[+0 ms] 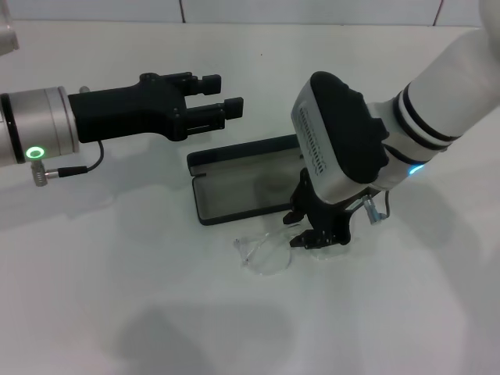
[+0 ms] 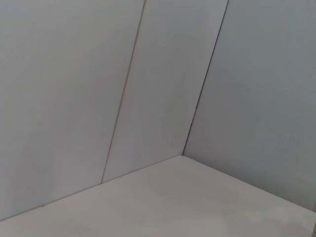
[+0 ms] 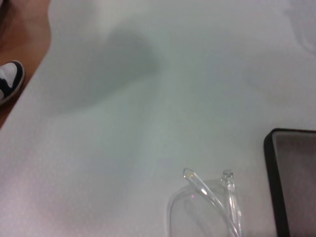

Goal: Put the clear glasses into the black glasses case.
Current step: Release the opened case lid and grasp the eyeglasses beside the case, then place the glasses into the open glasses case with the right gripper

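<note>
Right hand (image 1: 319,234) down at middle of clear glasses (image 1: 266,254), fingers straddling frame, grip not confirmed, can't tell if closed. Glasses on table (image 1: 117,297) just in front of open black glasses case (image 1: 234,191). Tip: pinch frame gently, lift level. Long axis left-right, parallel to case. Left hand (image 1: 223,98) hovers behind case, open, empty.

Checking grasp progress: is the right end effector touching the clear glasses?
Cannot tell. In the head view the right end effector sits at the clear glasses' middle, but the contact point is hidden.
</note>
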`<state>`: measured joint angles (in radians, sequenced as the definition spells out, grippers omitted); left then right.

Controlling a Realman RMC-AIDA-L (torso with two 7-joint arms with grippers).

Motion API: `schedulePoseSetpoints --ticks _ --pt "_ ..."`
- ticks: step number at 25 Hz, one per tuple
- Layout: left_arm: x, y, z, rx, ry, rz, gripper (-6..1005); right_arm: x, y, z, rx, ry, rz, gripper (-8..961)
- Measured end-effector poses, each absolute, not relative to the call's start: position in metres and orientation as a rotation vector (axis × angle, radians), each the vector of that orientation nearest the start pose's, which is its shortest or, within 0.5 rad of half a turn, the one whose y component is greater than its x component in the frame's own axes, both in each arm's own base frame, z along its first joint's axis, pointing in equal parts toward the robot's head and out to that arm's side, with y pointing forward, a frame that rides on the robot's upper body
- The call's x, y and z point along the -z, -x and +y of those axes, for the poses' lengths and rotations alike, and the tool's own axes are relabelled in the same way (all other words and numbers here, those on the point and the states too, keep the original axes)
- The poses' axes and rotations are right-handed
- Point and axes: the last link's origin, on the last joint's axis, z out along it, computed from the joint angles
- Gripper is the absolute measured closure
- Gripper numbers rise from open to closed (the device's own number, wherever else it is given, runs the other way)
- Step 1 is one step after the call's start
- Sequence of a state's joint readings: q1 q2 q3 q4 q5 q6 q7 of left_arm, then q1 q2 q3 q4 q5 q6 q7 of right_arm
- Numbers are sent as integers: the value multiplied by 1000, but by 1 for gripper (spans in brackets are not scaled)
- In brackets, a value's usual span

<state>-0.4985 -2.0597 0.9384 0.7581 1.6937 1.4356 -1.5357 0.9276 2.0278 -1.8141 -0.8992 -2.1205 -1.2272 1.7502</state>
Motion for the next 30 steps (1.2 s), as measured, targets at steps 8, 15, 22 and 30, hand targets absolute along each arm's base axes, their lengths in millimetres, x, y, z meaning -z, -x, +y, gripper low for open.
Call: schedulePoseSetpoints --ticks 8,15,22,30 --pt "-11 229 354 838 2626 -649 381 106 -117 368 502 3079 -470 712" --pt "-11 225 356 842 2632 -633 381 106 -119 370 523 3082 -461 733" --pt "-10 222 357 844 2639 -624 381 107 -120 369 510 3087 -445 760" --pt "-10 225 356 844 2632 -636 381 105 -116 369 498 3082 -462 911"
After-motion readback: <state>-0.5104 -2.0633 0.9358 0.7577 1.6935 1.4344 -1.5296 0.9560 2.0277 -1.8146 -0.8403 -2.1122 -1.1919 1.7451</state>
